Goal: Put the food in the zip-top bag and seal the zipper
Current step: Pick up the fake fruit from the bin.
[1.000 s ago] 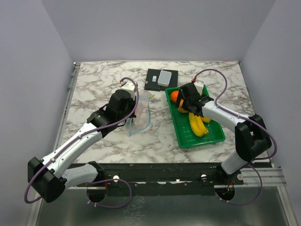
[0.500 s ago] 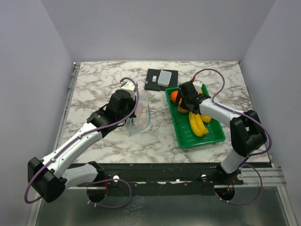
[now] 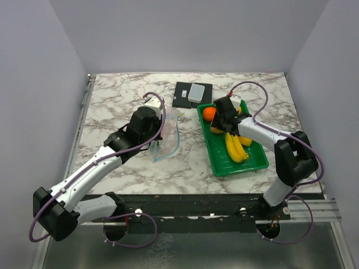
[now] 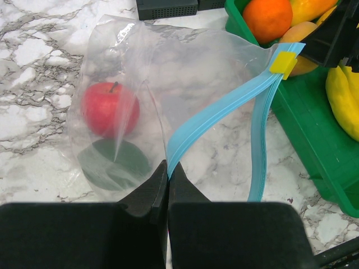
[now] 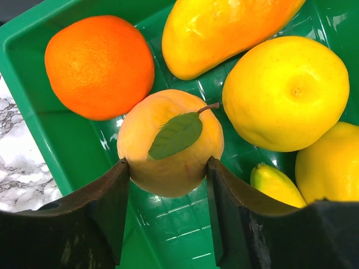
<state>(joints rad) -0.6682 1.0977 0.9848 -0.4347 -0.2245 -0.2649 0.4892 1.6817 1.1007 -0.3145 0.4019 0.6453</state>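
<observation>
A smooth, pale orange peach (image 5: 168,168) with a green leaf (image 5: 175,134) on top lies in the green tray (image 5: 84,145), next to an orange (image 5: 100,66) and a yellow round fruit (image 5: 286,92). My right gripper (image 5: 168,167) grasps it from both sides. Well to the left on the marble table (image 4: 33,67), my left gripper (image 4: 168,174) is clenched on the light-blue zipper (image 4: 224,109) of the clear zip-top bag (image 4: 185,73), which holds a red apple (image 4: 109,109) and a green fruit (image 4: 115,165).

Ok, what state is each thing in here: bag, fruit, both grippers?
Clear plastic zip-top bag: mouth open.
Light-blue zipper strip: unzipped, one side pinched.
Left gripper: shut on the zipper strip.
Red apple: inside the bag.
Pale orange peach with green leaf: lying in the green plastic tray.
Right gripper: closed on the peach's sides.
</observation>
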